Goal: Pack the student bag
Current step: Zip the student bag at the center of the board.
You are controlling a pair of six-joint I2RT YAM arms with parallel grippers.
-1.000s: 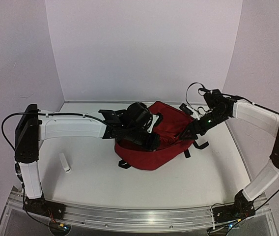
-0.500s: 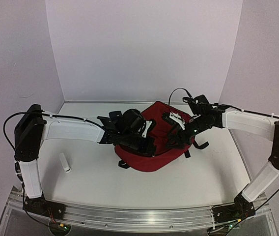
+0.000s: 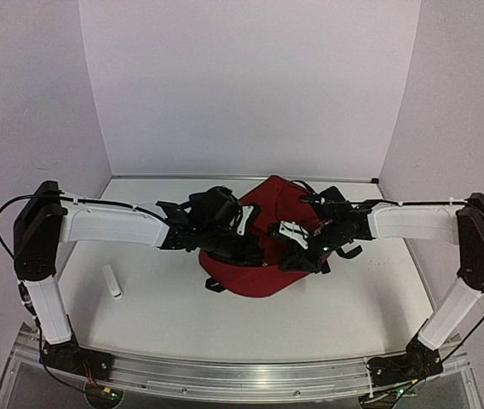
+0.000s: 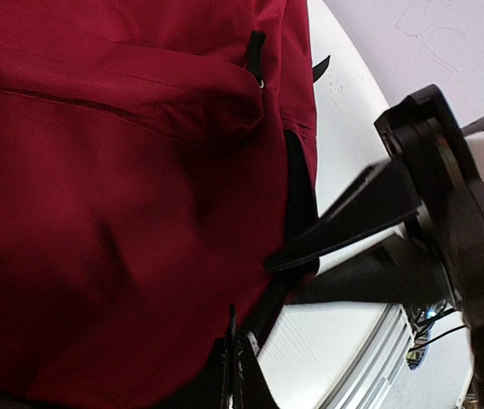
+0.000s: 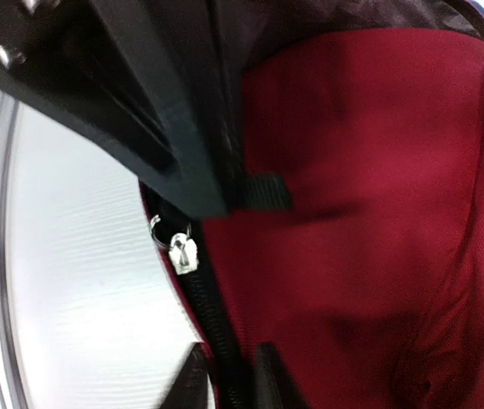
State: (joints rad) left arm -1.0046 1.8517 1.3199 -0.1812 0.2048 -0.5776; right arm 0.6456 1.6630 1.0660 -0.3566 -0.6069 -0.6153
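Note:
The student bag point(image 3: 259, 277), dark red with black zipper trim, lies mid-table and fills the left wrist view point(image 4: 97, 213) and the right wrist view point(image 5: 370, 170). My left gripper point(image 3: 249, 247) rests on its front left edge; its jaws point(image 4: 235, 375) are shut on a thin black tab or trim of the bag. My right gripper point(image 3: 297, 260) is at the front right edge, a few centimetres from the left one. Its jaws point(image 5: 229, 375) are closing on the black zipper trim, just below the silver zipper slider point(image 5: 181, 252). The bag's inside is hidden.
A small white cylinder point(image 3: 114, 283) lies on the table to the left of the bag. White walls close the table at the back and sides. The two grippers sit close together over the bag, with a black strap end point(image 3: 216, 285) at its near left.
My right arm swung left and down from the bag's far right to its front edge, and its jaws are closing on the zipper trim. The left gripper shifted slightly left, still shut.

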